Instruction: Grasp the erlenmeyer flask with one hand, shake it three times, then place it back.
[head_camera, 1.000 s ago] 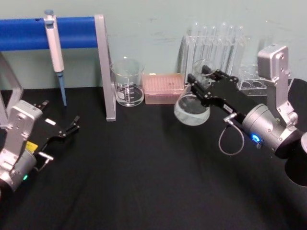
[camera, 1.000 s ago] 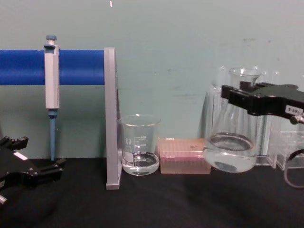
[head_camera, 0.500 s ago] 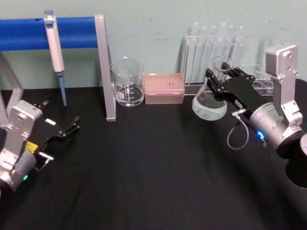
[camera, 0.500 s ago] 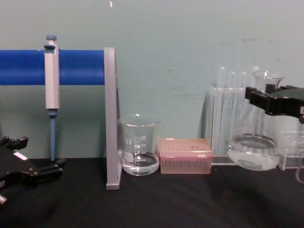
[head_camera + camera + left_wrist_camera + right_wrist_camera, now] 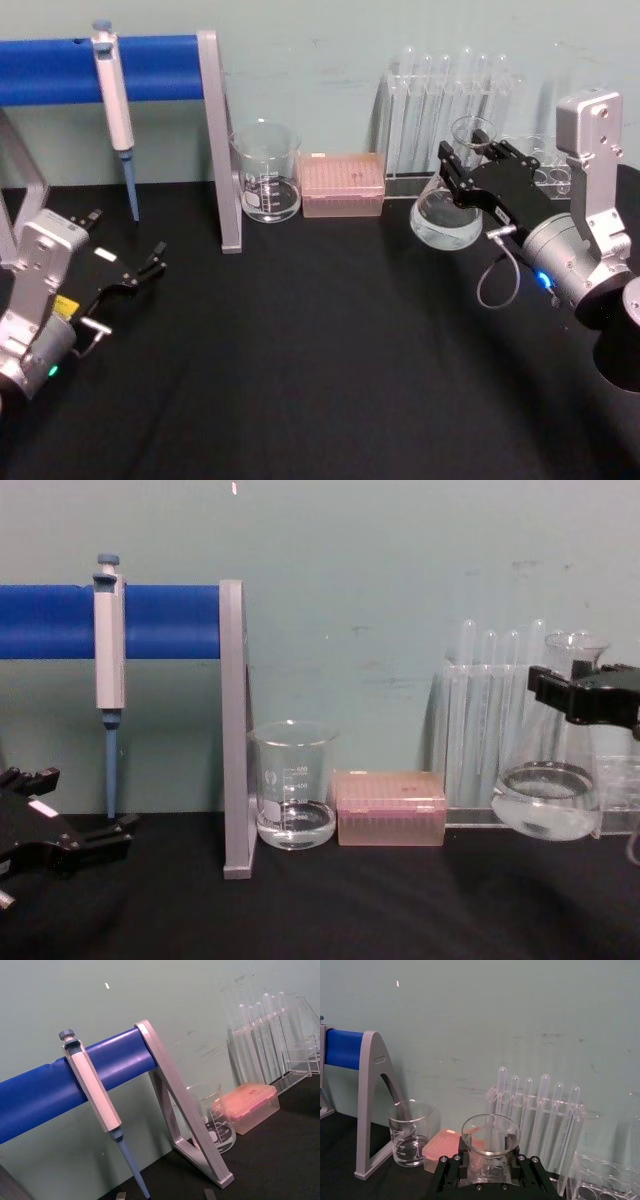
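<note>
Head view: my right gripper (image 5: 471,160) has its jaws clamped on the neck of the erlenmeyer flask (image 5: 445,222), at the right rear of the bench (image 5: 300,380), just in front of the test tube rack (image 5: 445,95). My left gripper (image 5: 152,262) rests at the left, jaws apart.

Chest view: the flask's long axis is near vertical, mouth up. Clear liquid lies in its base. The base is off the bench. The beaker (image 5: 294,790) holds shallow clear liquid.

Right wrist view: the flask mouth opens upward between my jaws.

Even soft room light, faint shadows, mild glare
</note>
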